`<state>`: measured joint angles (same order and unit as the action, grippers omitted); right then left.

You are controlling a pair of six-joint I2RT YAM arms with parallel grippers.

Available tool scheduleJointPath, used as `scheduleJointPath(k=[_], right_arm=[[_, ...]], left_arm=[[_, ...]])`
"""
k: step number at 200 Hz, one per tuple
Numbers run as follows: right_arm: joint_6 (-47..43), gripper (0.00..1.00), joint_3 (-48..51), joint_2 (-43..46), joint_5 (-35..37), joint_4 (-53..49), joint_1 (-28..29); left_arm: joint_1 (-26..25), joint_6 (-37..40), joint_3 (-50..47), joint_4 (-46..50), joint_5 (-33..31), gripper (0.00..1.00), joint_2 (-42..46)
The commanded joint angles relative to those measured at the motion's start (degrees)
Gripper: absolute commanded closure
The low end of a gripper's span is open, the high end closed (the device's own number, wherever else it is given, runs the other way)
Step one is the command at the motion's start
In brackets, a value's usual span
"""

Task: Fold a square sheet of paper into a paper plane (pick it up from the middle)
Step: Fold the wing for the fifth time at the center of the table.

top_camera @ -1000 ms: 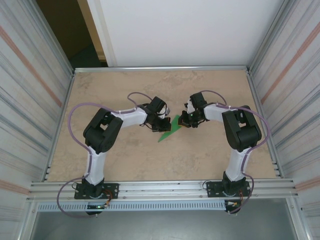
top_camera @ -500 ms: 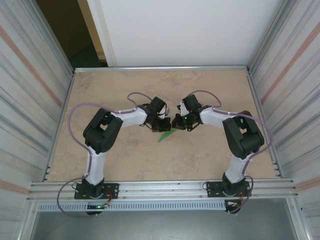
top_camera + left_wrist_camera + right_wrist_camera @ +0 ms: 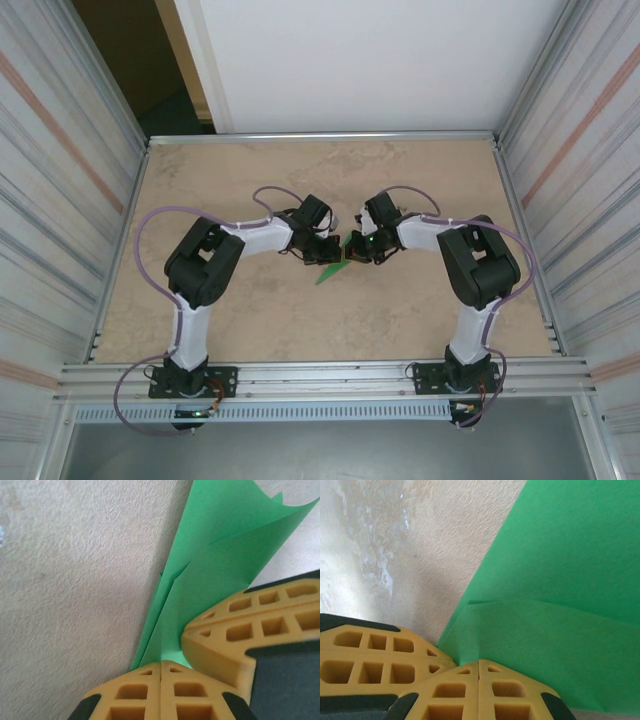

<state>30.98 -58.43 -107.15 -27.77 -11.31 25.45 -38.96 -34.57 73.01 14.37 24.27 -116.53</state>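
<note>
from the near edge both arms reach to the middle of the table (image 3: 250, 320). there the left gripper (image 3: 161, 664) and right gripper (image 3: 479, 662) meet, each pinched tight on the folded green paper (image 3: 327, 273), its point toward near-left.

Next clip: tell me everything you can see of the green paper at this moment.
The green paper is thin, bright and matte. It is folded into a narrow, pointed shape with overlapping layers and sharp creases, and one free flap curls upward. It lies mid-table, its tip pointing near-left over the beige table; whether it rests there is unclear. The left claw and right claw meet partway along it, each shut with paper running into its fingertips.
</note>
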Motion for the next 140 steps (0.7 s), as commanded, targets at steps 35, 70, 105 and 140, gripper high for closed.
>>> scheduleJointPath(k=[35, 70, 105, 140], right_arm=[[-0.92, 1.0, 0.84, -3.71, -3.41, 3.24, -9.3], [-0.94, 1.0, -2.11, -7.08, -3.89, 4.02, -15.36], [-0.48, 1.0, -4.35, -7.84, -3.36, 3.98, -19.44], [-1.07, 1.0, -4.63, -1.88, -2.86, 2.21, -19.4]], left_arm=[[0.87, 1.39, -4.79, 9.01, -5.99, 1.0, -0.8], [1.01, 1.69, -5.68, 8.92, -5.97, 1.0, -1.15], [0.99, 1.87, -4.66, 8.82, -5.43, 1.0, -1.29], [0.93, 2.1, -3.1, 8.92, -4.68, 1.0, -1.16]])
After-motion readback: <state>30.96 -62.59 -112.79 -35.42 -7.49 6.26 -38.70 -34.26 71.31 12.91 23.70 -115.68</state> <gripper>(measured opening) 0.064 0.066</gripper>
